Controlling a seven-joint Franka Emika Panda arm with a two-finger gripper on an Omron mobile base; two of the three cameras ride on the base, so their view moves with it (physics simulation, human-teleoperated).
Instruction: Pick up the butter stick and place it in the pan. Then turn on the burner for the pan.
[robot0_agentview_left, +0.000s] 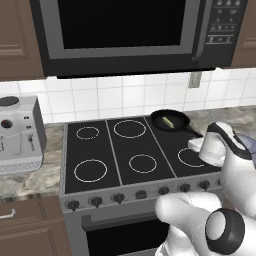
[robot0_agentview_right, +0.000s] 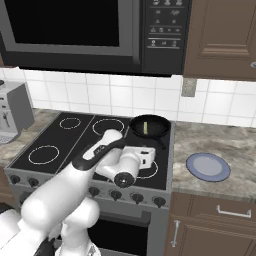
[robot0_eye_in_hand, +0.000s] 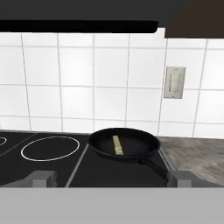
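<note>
Butter stick (robot0_eye_in_hand: 117, 145) inside pan (robot0_eye_in_hand: 131, 154)

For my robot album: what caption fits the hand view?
Butter stick lies in the black pan on the stove.

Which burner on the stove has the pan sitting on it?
The back right burner: the pan with the butter stick inside sits on it, nearest the wall outlet. The other burners show bare white rings.

white tile wall (robot0_eye_in_hand: 109, 87) — brown cabinets (robot0_agentview_right: 220, 35) — speckled stone counter (robot0_agentview_right: 220, 140)
</note>
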